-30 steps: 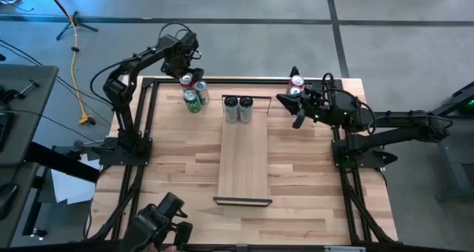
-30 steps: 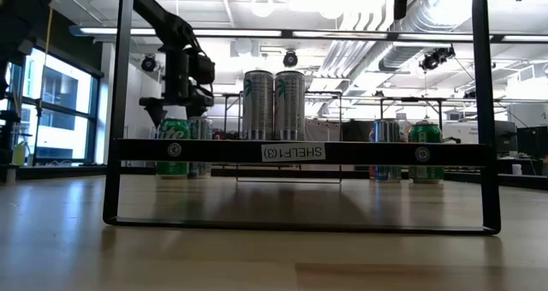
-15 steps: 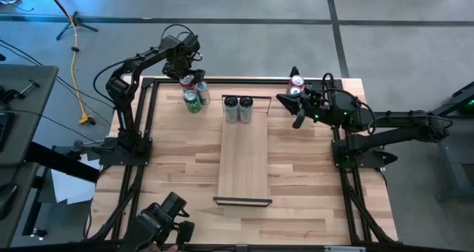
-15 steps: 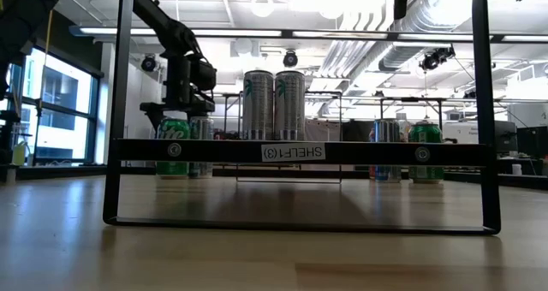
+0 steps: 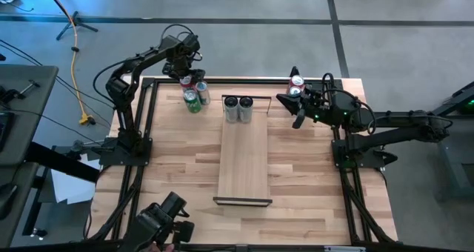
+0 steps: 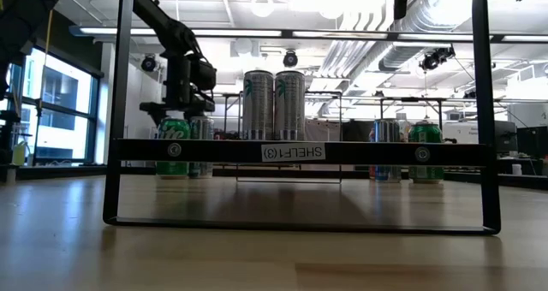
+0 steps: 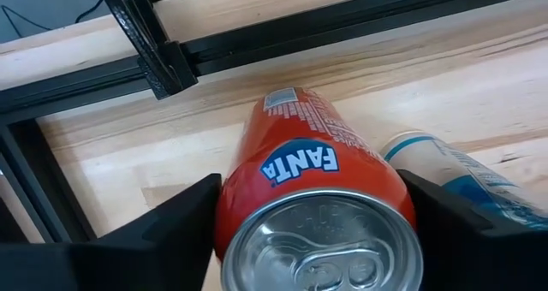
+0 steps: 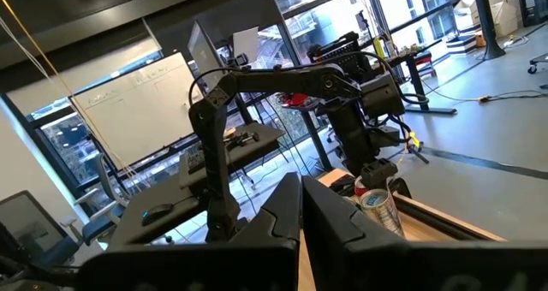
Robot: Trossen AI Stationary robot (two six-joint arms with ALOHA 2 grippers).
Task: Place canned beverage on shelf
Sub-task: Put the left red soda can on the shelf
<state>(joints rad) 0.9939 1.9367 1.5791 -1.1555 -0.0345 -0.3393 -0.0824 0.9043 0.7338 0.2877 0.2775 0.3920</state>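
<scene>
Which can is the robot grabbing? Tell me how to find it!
Look at the far left corner of the wooden table, where three cans huddle beside the shelf. The left tool straddles the orange Fanta can, the one nearest the table's edge. Its neighbours are green and pale blue; only this one is orange.

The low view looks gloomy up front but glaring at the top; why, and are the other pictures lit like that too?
Low view: bright ceiling lamps shine into the lens, so the dark metal shelf frame and tall silver cans stand backlit. High view: even light, soft shadows on the pale wooden shelf board. Left wrist view: the orange Fanta can is evenly lit, with a soft sheen on its lid.
</scene>
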